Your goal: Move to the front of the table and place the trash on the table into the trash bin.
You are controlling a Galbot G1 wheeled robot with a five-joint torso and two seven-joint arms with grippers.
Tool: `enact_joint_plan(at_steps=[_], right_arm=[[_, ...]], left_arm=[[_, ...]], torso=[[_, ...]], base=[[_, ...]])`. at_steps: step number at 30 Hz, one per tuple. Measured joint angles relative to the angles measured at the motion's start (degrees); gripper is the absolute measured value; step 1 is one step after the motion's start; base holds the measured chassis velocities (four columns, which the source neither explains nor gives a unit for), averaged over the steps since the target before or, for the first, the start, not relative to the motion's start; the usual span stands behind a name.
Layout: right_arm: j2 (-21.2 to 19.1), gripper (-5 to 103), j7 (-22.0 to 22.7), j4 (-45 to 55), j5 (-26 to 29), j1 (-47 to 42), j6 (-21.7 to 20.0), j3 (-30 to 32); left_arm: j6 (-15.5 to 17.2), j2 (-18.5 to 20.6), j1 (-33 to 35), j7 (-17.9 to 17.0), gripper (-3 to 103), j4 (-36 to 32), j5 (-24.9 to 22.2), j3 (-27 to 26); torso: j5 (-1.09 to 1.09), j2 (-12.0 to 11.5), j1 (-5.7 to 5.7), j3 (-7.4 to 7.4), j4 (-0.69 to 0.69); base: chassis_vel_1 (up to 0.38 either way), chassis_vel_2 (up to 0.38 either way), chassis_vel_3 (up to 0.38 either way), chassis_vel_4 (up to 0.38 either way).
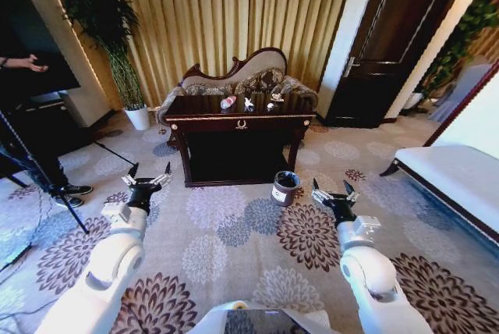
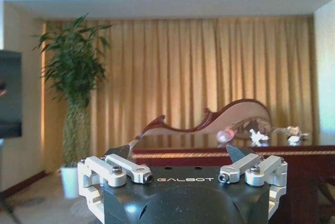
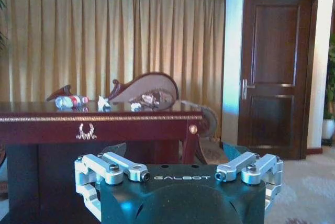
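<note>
The table [image 1: 238, 123] stands well ahead of the robot across the patterned carpet [image 1: 234, 240], with a sofa [image 1: 242, 76] behind it, so the step in hand looks to be the approach. The drive would best end square to the gold emblem and close enough that the top is within reach. The trash bin [image 1: 285, 188] sits on the floor near the table's front right leg (a wide line keeps the base off it). On the tabletop lie the bottle [image 1: 228, 102] and three paper wads [image 1: 249, 104], near one another. The left gripper [image 1: 148, 179] and right gripper [image 1: 335, 191] hover low, both spread and empty.
</note>
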Motion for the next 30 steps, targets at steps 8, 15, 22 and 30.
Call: enact_joint_plan(at_steps=[8,15,22,30], right_arm=[[0.3,100,-10.3,3.3,9.4,-13.7,4.8,14.0],[0.1,100,-10.9,8.8,13.6,-12.4,-0.5,14.2],[-0.3,100,-9.7,11.5,15.7,-9.6,-4.5,13.3],[-1.4,100,-8.7,13.9,19.2,-8.0,-7.1,14.1]], left_arm=[[-5.1,-6.2,12.1,10.4,100,1.3,-1.7,-13.1],[-9.0,-10.9,21.3,18.2,100,2.3,-2.9,-22.9],[-6.5,-13.2,23.2,23.2,100,-3.7,-6.8,-25.3],[-4.5,-13.2,22.6,24.5,100,-4.9,-6.8,-24.6]], torso=[[-0.03,0.0,-0.01,-0.01,-0.05],[-0.01,0.0,-0.01,-0.01,0.03],[0.0,0.0,-0.01,0.0,-0.02],[0.0,0.0,-0.01,0.0,-0.01]], base=[[0.0,0.0,0.0,0.0],[0.0,0.0,0.0,0.0],[0.0,0.0,0.0,0.0],[0.0,0.0,0.0,0.0]])
